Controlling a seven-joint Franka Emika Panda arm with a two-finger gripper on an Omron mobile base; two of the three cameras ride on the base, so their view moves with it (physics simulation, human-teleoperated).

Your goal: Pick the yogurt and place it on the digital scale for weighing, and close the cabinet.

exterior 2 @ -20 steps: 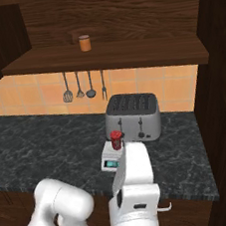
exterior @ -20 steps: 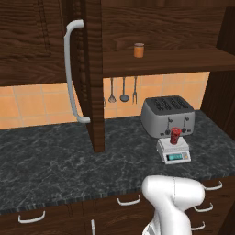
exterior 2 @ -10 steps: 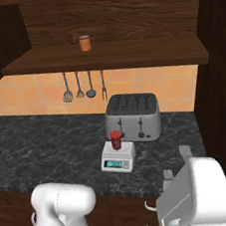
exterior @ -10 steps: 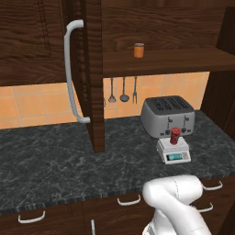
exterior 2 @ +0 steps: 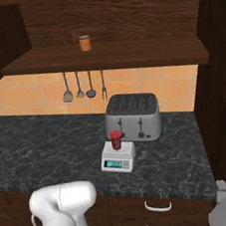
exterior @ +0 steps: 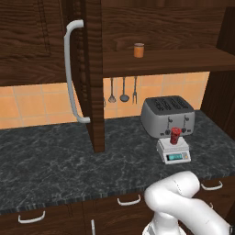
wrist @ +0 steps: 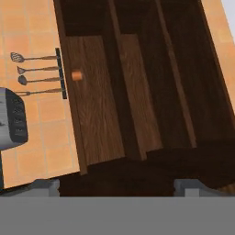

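from my left base camera, starting at the left, i see the cabinet point(exterior: 92, 69) door standing open, edge-on toward me, with its long curved silver handle point(exterior: 71, 73) on the outer face and its bottom edge hanging above the dark marbled counter point(exterior: 55, 160). to the right of the door the shelf point(exterior: 165, 62) is exposed, and a small plain orange cylinder point(exterior: 139, 50) stands on it near its left end. below the shelf four utensils point(exterior: 123, 89) hang against the orange tiled wall. further right the silver toaster point(exterior: 167, 114) sits at the back of the counter, and just in front of it is the digital scale point(exterior: 173, 151) with the yogurt point(exterior: 175, 135) standing upright on its platform. the right base camera gives me the same picture: the yogurt point(exterior 2: 116, 140) on the digital scale point(exterior 2: 118, 156), the toaster point(exterior 2: 133, 116) right behind, the orange cylinder point(exterior 2: 84, 43) up on the shelf. on the hand camera the view is rolled and looks into the cabinet point(wrist: 137, 92) interior, with the orange cylinder point(wrist: 76, 75) and the utensils point(wrist: 36, 75) at the left. the tool point(wrist: 117, 187) shows two grey fingertips point(wrist: 43, 187) set wide apart at the bottom edge, with nothing between them.
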